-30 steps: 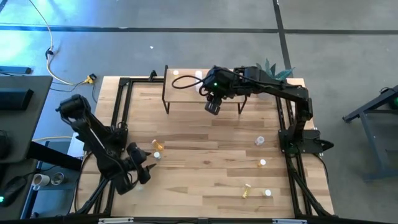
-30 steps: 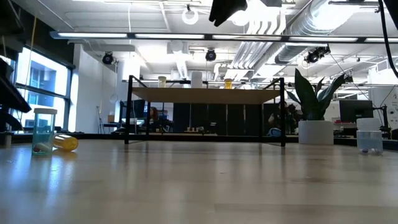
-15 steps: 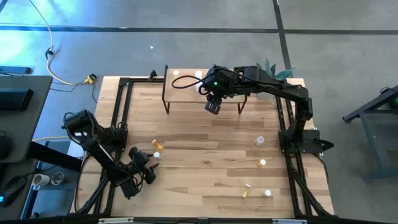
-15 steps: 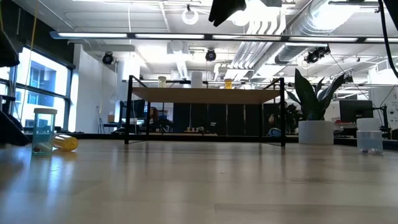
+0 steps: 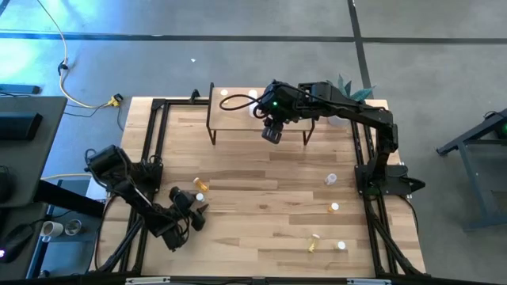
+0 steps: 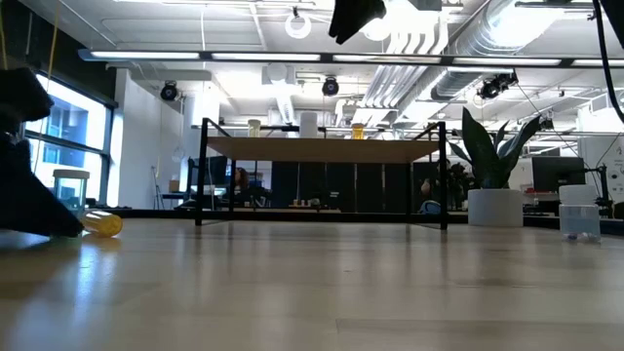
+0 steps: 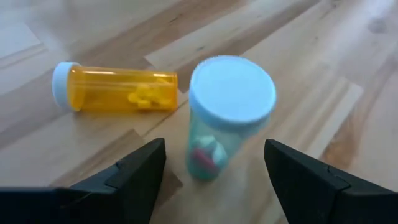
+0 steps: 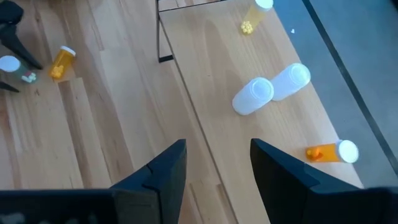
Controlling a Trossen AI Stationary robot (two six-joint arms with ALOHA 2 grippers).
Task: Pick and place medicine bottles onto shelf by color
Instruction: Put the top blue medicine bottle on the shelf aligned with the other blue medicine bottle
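Medicine bottles: four rest on the shelf [image 8: 261,124], six remain on the bench [image 5: 261,170], and I hold the open left claw [image 7: 211,165] astride an upright pale-green bottle [image 7: 227,115] near the bench's left edge.

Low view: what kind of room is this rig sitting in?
Probably an open lab or industrial-style workspace: exposed ceiling ducts, long strip lights and big windows behind the wooden table.

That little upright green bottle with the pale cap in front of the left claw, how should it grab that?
By the clear body just under the cap, fingers closing from both sides. The green bottle stands upright, already centred between the open left gripper. The orange bottle lying beside it leaves little room on that side.
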